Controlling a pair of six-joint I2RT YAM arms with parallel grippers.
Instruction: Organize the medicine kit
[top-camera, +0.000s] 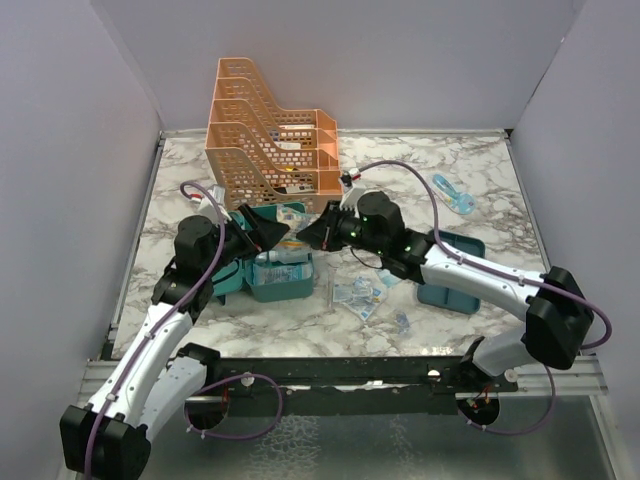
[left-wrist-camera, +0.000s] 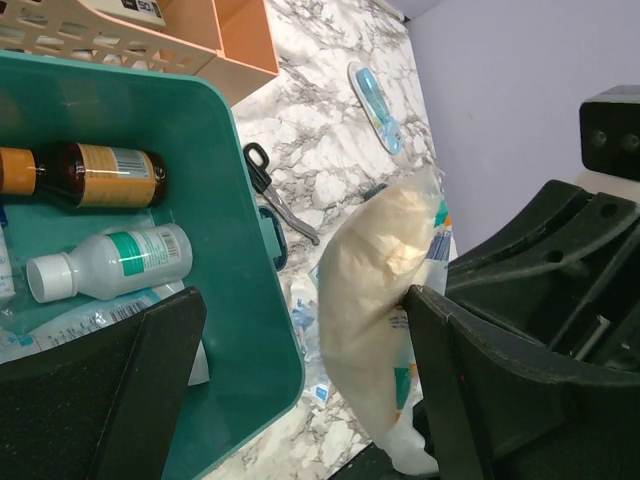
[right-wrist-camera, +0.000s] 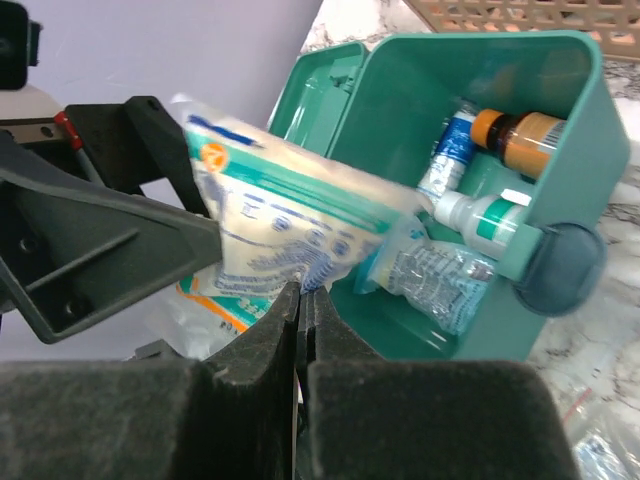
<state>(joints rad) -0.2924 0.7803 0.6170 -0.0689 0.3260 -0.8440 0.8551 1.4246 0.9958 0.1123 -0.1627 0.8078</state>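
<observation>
Left of centre on the marble table (top-camera: 420, 165), just in front of the orange file rack (top-camera: 265, 130): medicine kit (top-camera: 288, 285), box upright, lid (right-wrist-camera: 320, 80) swung open. Inside, per the wrist views: brown bottle (left-wrist-camera: 105, 175) with orange cap, white bottle (left-wrist-camera: 115, 262) with teal label lying beside it, crinkled clear packets (right-wrist-camera: 440, 280) against the latch-side wall. The kit's divided tray (top-camera: 445, 295) is out of the box, well apart on the right side of the table, partly under the right forearm

Right gripper (right-wrist-camera: 301, 300): jaws fully closed, pinching the lower edge of a clear pouch (right-wrist-camera: 290, 225) with cream filling and blue/orange print. Pouch is off the table, above the right part of the kit's box. In the right wrist view one end overlaps the box opening

Left gripper (left-wrist-camera: 305, 295): jaws wide, nothing clamped. Pouch sits in the gap between its fingers (left-wrist-camera: 480, 380), up against the one on the right of the left wrist view. The other finger is over the box interior. Can't tell if there is real contact

Overhead: both grippers nose to nose above the kit

Loose on the table: scissors (left-wrist-camera: 285, 212) just beside the kit wall, small sachets (top-camera: 360, 297) scattered to the right of the kit, a light blue item (top-camera: 455, 195) far right, type unclear
</observation>
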